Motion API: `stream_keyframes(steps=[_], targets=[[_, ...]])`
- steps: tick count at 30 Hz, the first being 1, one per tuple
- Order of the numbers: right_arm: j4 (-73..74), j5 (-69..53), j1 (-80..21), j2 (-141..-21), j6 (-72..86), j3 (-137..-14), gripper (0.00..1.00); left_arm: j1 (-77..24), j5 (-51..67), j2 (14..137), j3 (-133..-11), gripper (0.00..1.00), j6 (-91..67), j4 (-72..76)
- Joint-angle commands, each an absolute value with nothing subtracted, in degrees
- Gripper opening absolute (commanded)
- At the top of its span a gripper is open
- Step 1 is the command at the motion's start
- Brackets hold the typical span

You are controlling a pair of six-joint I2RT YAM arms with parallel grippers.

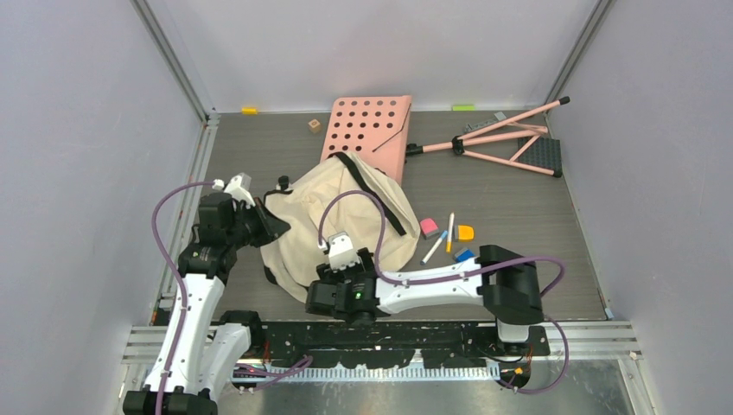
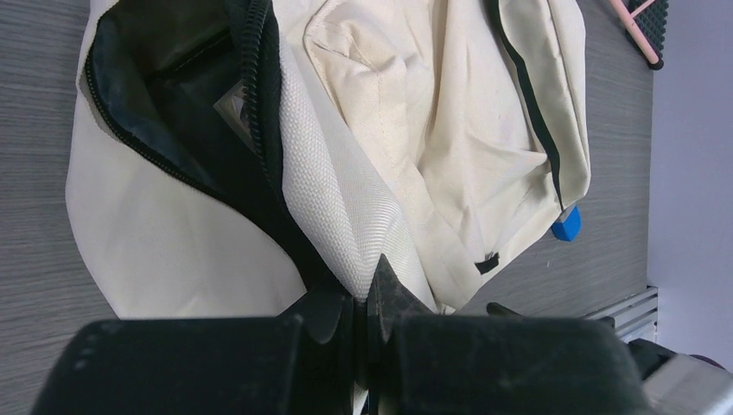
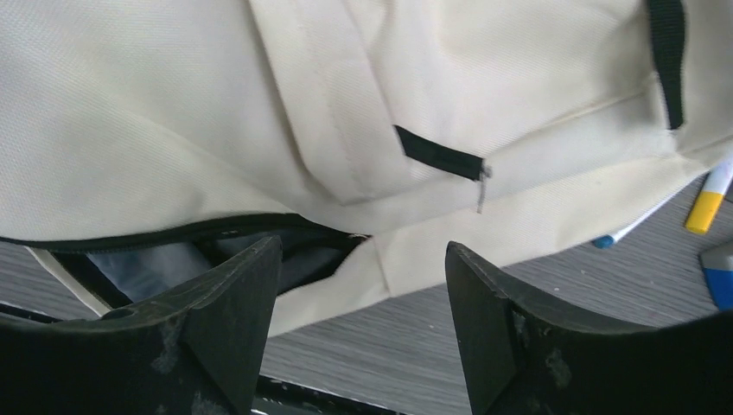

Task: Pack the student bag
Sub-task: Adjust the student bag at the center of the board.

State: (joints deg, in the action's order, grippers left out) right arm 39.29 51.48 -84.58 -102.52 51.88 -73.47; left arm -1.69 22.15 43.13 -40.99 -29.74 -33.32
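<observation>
The student bag (image 1: 346, 216), cream with black straps, lies slumped in the middle of the table. My left gripper (image 1: 278, 226) is at its left side, shut on a fold of cream fabric (image 2: 346, 233) next to the open black zipper (image 2: 259, 95). The dark inside of the bag (image 2: 164, 78) shows beyond the zipper. My right gripper (image 1: 333, 281) sits at the bag's near edge. In the right wrist view this gripper (image 3: 361, 246) is open with nothing between its fingers. The bag's lower edge (image 3: 415, 251) and a slit of grey lining (image 3: 147, 264) lie just beyond the fingertips.
Right of the bag lie a pink eraser (image 1: 429, 227), two pens (image 1: 435, 246), an orange piece (image 1: 465, 232) and a blue piece (image 1: 464, 254). A pink perforated board (image 1: 367, 130), a folded pink stand (image 1: 510, 143) and a small wooden cube (image 1: 314, 125) are at the back.
</observation>
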Motion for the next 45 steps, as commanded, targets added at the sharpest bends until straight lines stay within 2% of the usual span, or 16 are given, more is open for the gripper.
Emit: stream_keyframes(steps=[1, 7, 15, 28, 31, 36, 38, 41, 45], targets=[[38.42, 51.77, -83.04, -106.81, 52.09, -76.96, 0.78, -1.32, 24.16, 42.06, -42.73, 0.0, -28.12, -30.23], [35.44, 51.96, -80.71, -111.63, 50.61, -77.46, 0.82, -1.32, 24.26, 41.96, -42.8, 0.0, -27.42, -30.15], [49.47, 57.71, -80.33, -116.82, 55.86, -80.58, 0.85, -1.32, 23.3, 41.2, -43.22, 0.0, -26.84, -30.7], [57.96, 59.3, -79.99, -111.05, 63.72, -75.72, 0.86, -1.32, 19.17, 40.69, -43.5, 0.0, -25.75, -32.67], [60.73, 60.92, -79.98, -110.77, 64.91, -77.38, 0.83, -1.32, 18.96, 40.59, -43.43, 0.0, -25.75, -32.87], [61.25, 63.65, -79.98, -106.84, 64.27, -78.99, 0.67, -1.32, 19.24, 40.52, -43.34, 0.0, -25.75, -32.83], [60.26, 64.41, -79.98, -105.38, 63.38, -79.0, 0.63, -1.32, 19.58, 40.59, -43.25, 0.0, -25.75, -32.66], [58.48, 64.91, -79.9, -104.48, 61.5, -78.93, 0.6, -1.27, 20.48, 40.89, -43.2, 0.0, -25.84, -32.43], [58.1, 65.48, -79.89, -105.09, 60.71, -80.02, 0.6, -1.32, 22.36, 40.96, -42.75, 0.0, -26.01, -31.99]])
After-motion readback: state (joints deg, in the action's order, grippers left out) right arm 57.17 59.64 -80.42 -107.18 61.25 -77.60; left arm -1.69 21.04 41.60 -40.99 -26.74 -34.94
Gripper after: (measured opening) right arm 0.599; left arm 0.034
